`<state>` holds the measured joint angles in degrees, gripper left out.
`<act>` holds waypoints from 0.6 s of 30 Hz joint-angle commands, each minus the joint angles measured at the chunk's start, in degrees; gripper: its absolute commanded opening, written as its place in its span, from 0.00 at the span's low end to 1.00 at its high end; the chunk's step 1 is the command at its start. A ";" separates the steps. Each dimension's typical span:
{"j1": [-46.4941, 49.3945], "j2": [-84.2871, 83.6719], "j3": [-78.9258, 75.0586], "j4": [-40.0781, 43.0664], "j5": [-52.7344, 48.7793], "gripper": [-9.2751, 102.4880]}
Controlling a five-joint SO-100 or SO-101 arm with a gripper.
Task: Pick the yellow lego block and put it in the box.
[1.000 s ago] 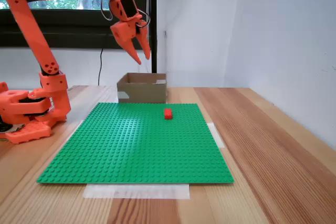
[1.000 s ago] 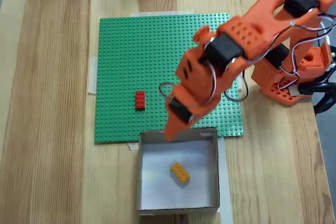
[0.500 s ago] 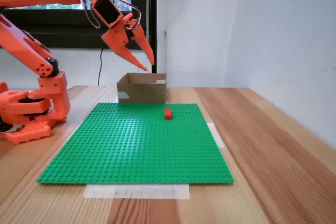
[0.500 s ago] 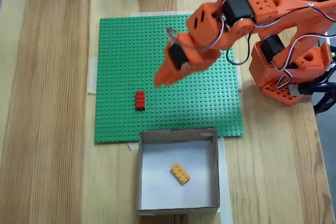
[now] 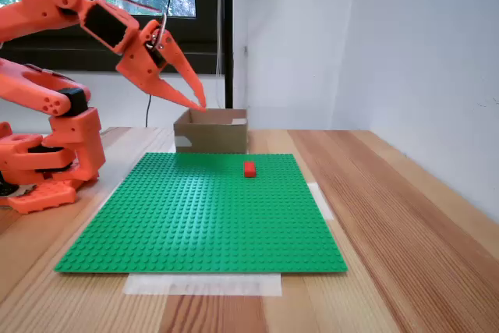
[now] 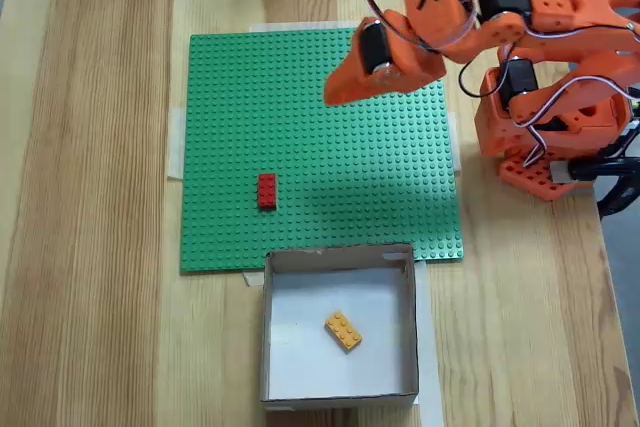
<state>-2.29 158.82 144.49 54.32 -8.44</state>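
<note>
The gripper hangs high over the green baseplate, empty, its two fingers closed together at the tips; in the top-down fixed view the gripper sits above the baseplate's far half, well apart from the box. The placing looks done, so the step in hand is likely the retreat: best done by folding the arm back toward its base while keeping the fingers high, clear of the red brick. The cardboard box holds the yellow lego block, lying flat and skewed near the middle of its pale floor, touching no wall.
</note>
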 commanded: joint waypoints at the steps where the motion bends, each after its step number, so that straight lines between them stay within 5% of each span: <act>1: 0.62 4.66 2.02 1.23 0.62 0.08; 18: 1.67 26.89 25.66 -3.60 7.56 0.08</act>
<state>-0.79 183.69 169.01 51.68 -1.14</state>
